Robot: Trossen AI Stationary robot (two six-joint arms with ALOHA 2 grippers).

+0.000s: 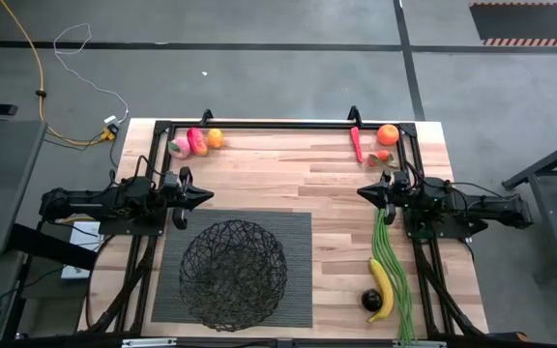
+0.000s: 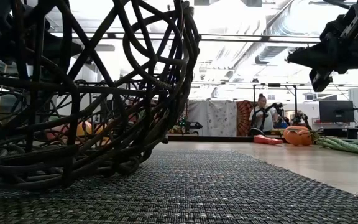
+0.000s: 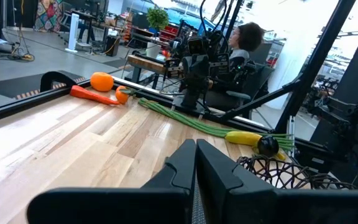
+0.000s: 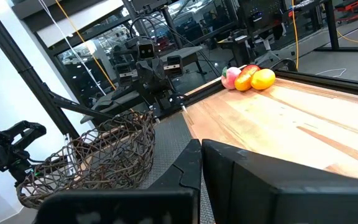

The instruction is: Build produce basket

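The black wire basket (image 1: 233, 274) stands on a dark ribbed mat (image 1: 298, 280) at the table's near middle. A pink peach (image 1: 181, 147), a red piece and an orange (image 1: 215, 138) lie at the far left. An orange (image 1: 387, 133) and a red pepper (image 1: 357, 145) lie at the far right. Long green beans (image 1: 395, 266), a yellow banana (image 1: 383, 287) and a dark round fruit (image 1: 371, 301) lie near the right edge. My left gripper (image 1: 205, 195) is shut above the table at the left. My right gripper (image 1: 364, 191) is shut at the right, above the far end of the beans. Both point level toward the middle.
A black frame rail (image 1: 278, 124) runs along the table's far edge, with uprights at the sides. Bare wood (image 1: 288, 174) lies between the two grippers and the far rail. A person (image 2: 263, 115) sits in the room beyond the table.
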